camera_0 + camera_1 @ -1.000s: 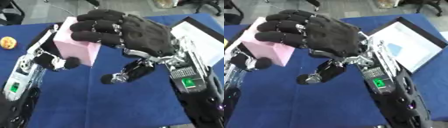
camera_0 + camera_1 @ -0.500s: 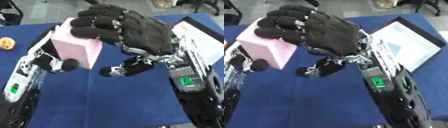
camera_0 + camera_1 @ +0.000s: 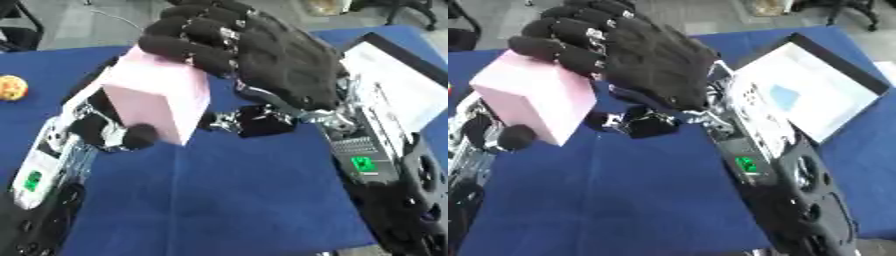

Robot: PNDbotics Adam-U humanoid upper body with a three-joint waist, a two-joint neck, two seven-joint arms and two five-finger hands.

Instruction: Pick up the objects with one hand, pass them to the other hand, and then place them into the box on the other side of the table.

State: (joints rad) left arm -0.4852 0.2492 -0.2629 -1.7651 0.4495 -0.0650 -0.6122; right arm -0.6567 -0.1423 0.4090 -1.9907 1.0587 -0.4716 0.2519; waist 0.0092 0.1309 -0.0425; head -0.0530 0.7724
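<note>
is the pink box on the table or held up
Held up. The pink box sits tilted between both hands: right hand curled over its top, left hand gripping from below, above the blue table.

We reckon it's an office or lab space: worktop (image 3: 236, 200) draped in blue cloth, bare grey floor (image 3: 79, 25) behind it, and what look like office chair legs (image 3: 855, 12) at the far edge.

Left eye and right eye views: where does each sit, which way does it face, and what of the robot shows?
Left eye view: in the head, looking down at the blue table; left hand under the pink block, right hand curled over it.
Right eye view: beside it, same downward look; the white tray at right shows fuller.
Shared: both hands on the block, both forearms.
</note>
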